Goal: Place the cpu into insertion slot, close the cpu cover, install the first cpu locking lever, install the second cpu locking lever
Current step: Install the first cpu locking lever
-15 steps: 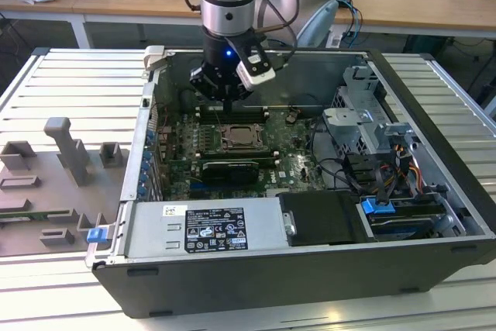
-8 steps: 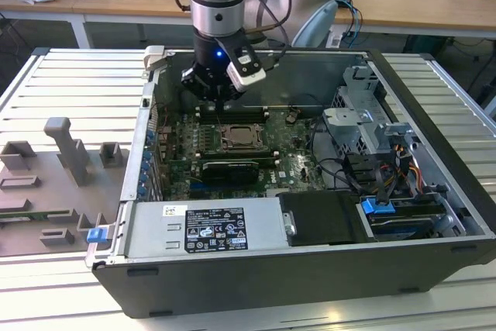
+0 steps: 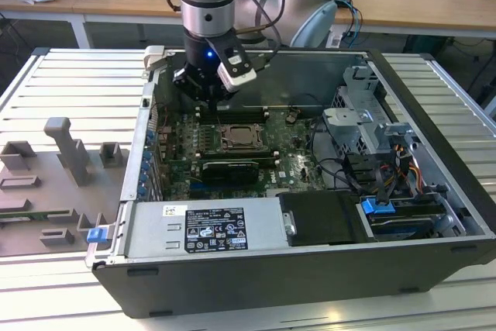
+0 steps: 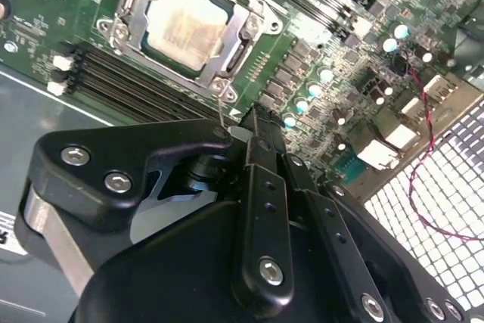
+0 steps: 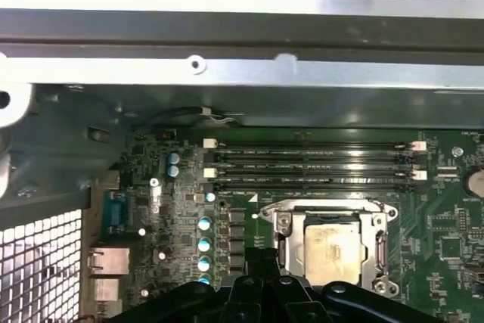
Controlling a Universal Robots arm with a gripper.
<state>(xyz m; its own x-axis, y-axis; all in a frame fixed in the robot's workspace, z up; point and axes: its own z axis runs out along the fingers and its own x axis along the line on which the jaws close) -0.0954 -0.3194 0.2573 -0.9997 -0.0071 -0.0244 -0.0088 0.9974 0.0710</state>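
Observation:
The pale cpu (image 4: 189,24) lies flat in the insertion slot (image 3: 242,138) on the green motherboard (image 5: 454,243). The silver cpu cover (image 4: 240,49) lies down over it, framing the chip (image 5: 330,251). My gripper (image 4: 254,122) hovers just beside one corner of the socket with its black fingers together. A thin metal lever rod (image 4: 219,105) rises from that corner close to the tips; I cannot tell if it touches them. In the exterior view the gripper (image 3: 211,98) hangs inside the open case, just behind the socket toward the exterior view's left.
Long black memory slots (image 5: 314,163) run beside the socket. The case's metal wall (image 5: 242,73) stands close behind. A drive cage and cables (image 3: 372,145) fill the exterior view's right, a power supply (image 3: 205,226) the front. A grey fixture plate (image 3: 54,184) lies outside the case.

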